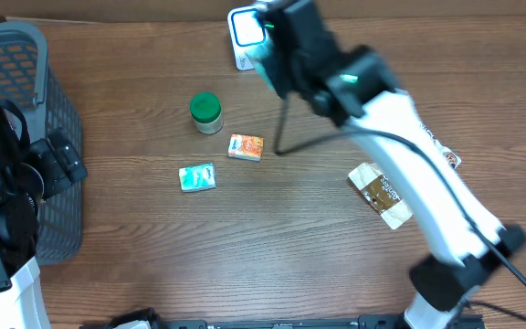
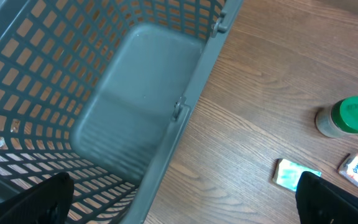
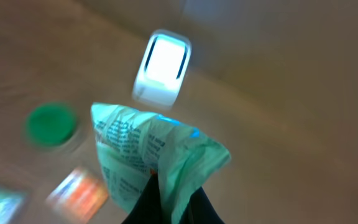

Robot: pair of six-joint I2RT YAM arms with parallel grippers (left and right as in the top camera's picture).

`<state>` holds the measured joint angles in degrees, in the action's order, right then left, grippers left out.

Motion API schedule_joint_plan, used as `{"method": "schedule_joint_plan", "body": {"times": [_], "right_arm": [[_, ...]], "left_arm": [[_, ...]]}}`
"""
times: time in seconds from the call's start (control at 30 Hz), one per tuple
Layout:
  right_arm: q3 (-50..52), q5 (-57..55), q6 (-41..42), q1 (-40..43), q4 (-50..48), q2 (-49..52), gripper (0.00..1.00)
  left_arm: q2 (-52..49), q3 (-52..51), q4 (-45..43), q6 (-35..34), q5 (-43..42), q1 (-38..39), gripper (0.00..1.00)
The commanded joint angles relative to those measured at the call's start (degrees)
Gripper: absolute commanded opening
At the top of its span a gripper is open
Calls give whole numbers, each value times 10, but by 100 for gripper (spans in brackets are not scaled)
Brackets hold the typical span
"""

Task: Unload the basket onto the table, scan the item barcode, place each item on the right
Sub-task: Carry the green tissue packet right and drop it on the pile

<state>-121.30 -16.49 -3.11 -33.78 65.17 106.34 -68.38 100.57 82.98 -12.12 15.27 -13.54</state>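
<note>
Right end effector point(image 3: 166, 196) is clamped tight on a pale green packet point(image 3: 157, 152), held in the air just in front of the lit white scanner point(image 3: 162, 65) at the far edge of the surface point(image 1: 318, 247). Left end effector point(image 2: 188, 205) is spread wide, gripping nothing, near the grey mesh basket point(image 2: 135, 106); only the basket's floor panel shows inside. Green-lidded jar point(image 1: 205, 111) is capped, contents not visible. Orange packet point(image 1: 245, 146), teal packet point(image 1: 197, 177) and brown packet point(image 1: 382, 194) lie loose on the surface.
</note>
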Motion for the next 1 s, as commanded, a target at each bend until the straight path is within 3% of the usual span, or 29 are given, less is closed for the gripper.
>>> {"method": "schedule_joint_plan", "body": {"times": [0.0, 0.3, 0.53, 0.73, 0.83, 0.9, 0.97], "right_arm": [[-6, 76, 192, 41, 93, -37, 4], [28, 73, 262, 195, 252, -43, 4], [175, 50, 335, 314, 213, -43, 4], [302, 72, 336, 371, 134, -43, 4], [322, 72, 331, 379, 131, -43, 27], [322, 72, 310, 380, 140, -43, 54], [314, 83, 283, 380, 150, -44, 68]], "left_arm": [[5, 12, 0, -12, 6, -3, 100], [5, 12, 0, -12, 6, -3, 100], [5, 12, -1, -12, 6, -3, 100], [5, 12, -1, -12, 6, -3, 100], [5, 12, 0, -12, 6, -3, 100], [5, 11, 0, -12, 6, -3, 100], [5, 12, -1, -12, 6, -3, 100]]}}
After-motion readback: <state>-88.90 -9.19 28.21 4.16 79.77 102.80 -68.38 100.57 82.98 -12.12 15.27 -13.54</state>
